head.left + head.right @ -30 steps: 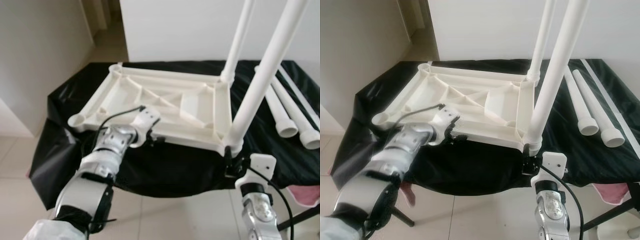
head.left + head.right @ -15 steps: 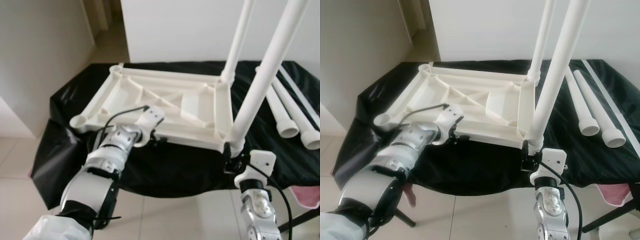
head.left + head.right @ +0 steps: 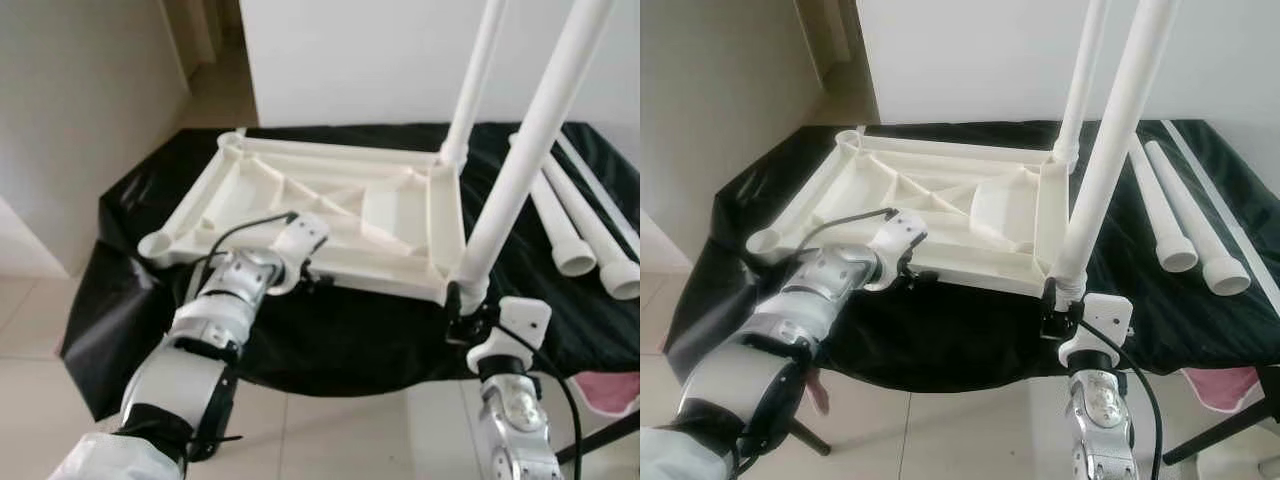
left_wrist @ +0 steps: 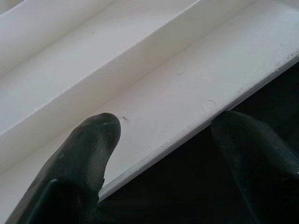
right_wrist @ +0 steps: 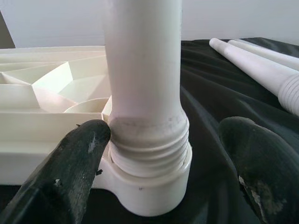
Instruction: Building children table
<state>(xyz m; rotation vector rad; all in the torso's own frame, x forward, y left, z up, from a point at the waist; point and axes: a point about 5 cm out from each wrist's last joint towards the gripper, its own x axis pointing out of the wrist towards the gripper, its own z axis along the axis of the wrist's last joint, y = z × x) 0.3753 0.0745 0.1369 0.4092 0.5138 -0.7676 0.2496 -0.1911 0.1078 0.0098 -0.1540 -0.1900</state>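
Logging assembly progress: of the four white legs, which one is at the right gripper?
The near standing leg, screwed into the tabletop's near right corner. The right gripper brackets its base; two others lie loose.

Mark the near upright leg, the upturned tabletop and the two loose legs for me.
Near upright leg (image 3: 1108,160), right eye view, mid shaft.
Upturned tabletop (image 3: 250,190), left eye view, ribbed underside by the left rim.
Loose legs (image 3: 1160,215), right eye view, shaft of the nearer one.

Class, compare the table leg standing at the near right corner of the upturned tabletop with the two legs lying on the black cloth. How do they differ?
The near corner leg stands upright, its threaded end seated in the tabletop socket; the loose legs lie flat on the black cloth, threaded ends free. The right gripper brackets the near corner leg's base, fingers open; nothing touches the loose legs. All are white tubes.
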